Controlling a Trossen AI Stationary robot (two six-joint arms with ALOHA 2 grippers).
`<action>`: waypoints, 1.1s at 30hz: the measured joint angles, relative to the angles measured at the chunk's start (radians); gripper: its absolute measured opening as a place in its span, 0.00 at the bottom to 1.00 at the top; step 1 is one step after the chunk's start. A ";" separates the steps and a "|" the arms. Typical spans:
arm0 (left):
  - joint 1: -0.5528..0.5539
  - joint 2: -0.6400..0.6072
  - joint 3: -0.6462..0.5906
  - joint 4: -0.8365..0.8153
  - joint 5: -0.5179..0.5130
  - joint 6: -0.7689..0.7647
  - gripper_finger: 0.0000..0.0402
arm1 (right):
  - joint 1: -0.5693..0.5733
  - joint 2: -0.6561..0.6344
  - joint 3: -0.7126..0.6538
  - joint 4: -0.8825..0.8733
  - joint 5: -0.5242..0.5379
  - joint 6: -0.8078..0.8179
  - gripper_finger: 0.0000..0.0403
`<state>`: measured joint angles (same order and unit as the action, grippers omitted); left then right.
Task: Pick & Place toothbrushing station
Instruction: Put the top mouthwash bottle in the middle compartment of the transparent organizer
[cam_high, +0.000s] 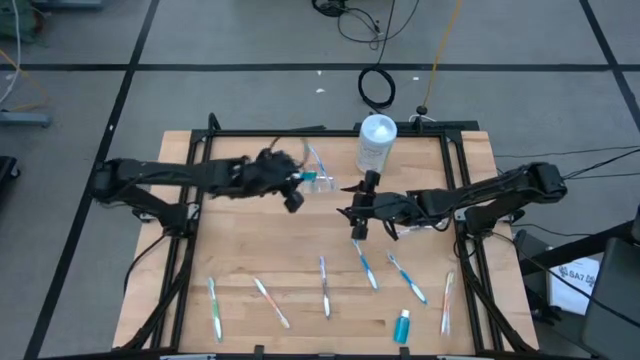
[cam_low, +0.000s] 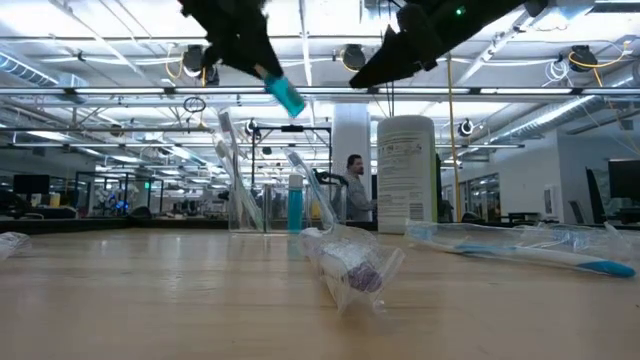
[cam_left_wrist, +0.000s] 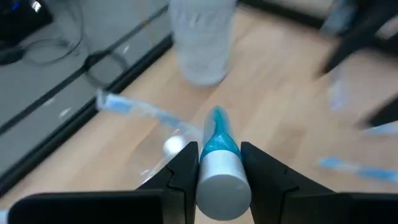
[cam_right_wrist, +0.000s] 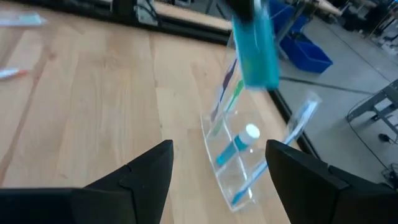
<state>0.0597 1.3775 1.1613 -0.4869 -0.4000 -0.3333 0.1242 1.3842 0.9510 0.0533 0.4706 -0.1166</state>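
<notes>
The left gripper (cam_left_wrist: 214, 171) squeezes a small toothpaste tube (cam_left_wrist: 217, 163) by its white cap end, up in the air above the clear tumbler (cam_right_wrist: 233, 163), near twelve o'clock on the table (cam_high: 250, 235). It looks light, soft and slippery, so hold near the cap. The right gripper (cam_right_wrist: 217, 168) has its fingers spread wide with nothing in them. I count six toothbrushes and one more tube lying toward six o'clock, and a seventh toothbrush partly under the right arm.

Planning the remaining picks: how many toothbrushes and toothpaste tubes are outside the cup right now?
Toothbrushes on the table: 7
Toothpaste tubes on the table: 1
Toothpaste tube in the left claw: 1
Total: 9
</notes>
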 joint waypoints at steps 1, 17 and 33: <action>0.017 0.038 0.037 -0.030 0.004 0.021 0.25 | 0.000 0.000 0.001 0.003 0.000 0.000 0.62; 0.242 0.341 0.293 -0.315 0.124 0.205 0.25 | 0.000 0.001 -0.059 -0.020 -0.003 -0.005 0.62; 0.282 0.465 0.288 -0.327 0.224 0.193 0.25 | 0.002 0.002 -0.081 -0.021 -0.003 0.000 0.62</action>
<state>0.3420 1.8429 1.4490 -0.8139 -0.1764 -0.1398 0.1257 1.3861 0.8703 0.0326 0.4671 -0.1167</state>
